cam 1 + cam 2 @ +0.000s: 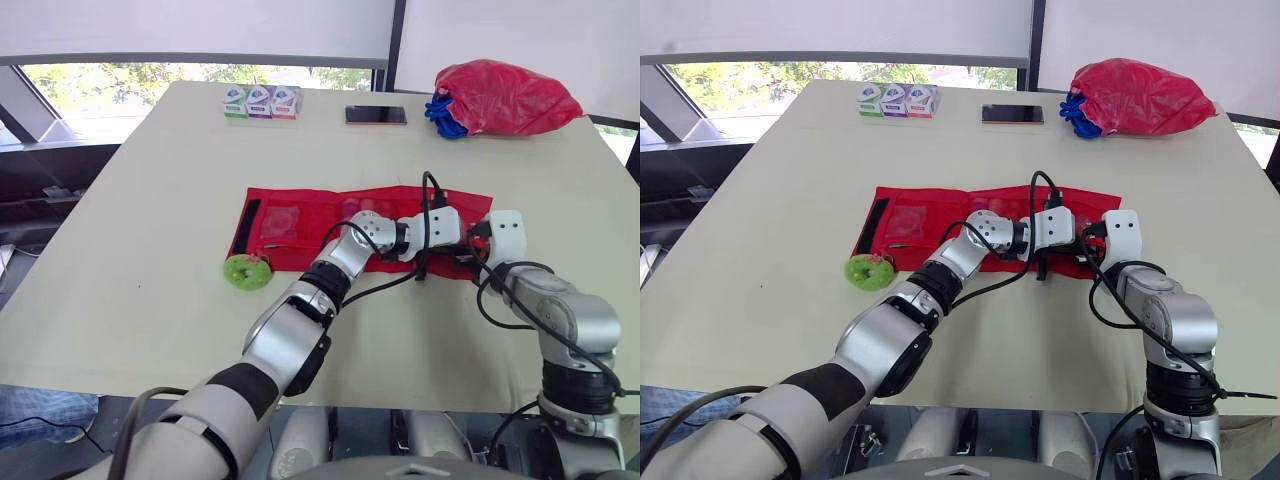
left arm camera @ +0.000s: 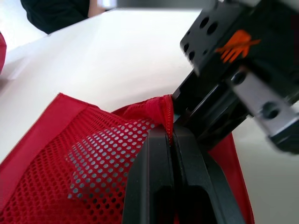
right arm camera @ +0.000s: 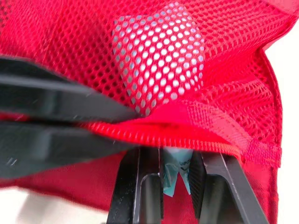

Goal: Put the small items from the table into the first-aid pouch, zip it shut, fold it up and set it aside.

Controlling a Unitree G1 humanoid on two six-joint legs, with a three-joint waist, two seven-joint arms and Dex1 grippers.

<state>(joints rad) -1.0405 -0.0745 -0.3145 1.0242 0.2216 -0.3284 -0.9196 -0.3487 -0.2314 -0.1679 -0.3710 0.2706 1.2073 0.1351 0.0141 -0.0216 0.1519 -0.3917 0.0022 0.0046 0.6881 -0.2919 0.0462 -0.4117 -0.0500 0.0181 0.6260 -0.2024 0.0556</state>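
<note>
The first-aid pouch lies unfolded at the centre of the frame. My left gripper is closed on its mesh hem. My right gripper pinches what seems a small packet at the opening. I judge this the loading step: next, push it under the mesh and let go.

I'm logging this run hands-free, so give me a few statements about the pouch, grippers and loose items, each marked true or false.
1. The first-aid pouch lies unfolded on the table. True.
2. The left gripper has its fingers open above bare table. False: they are shut on the pouch's mesh pocket edge.
3. The right gripper holds a small pale packet. True.
4. The green item sits inside the pouch. False: it lies on the table at the pouch's near edge.
5. The phone rests on the pouch. False: it lies at the table's far side, apart from it.
</note>
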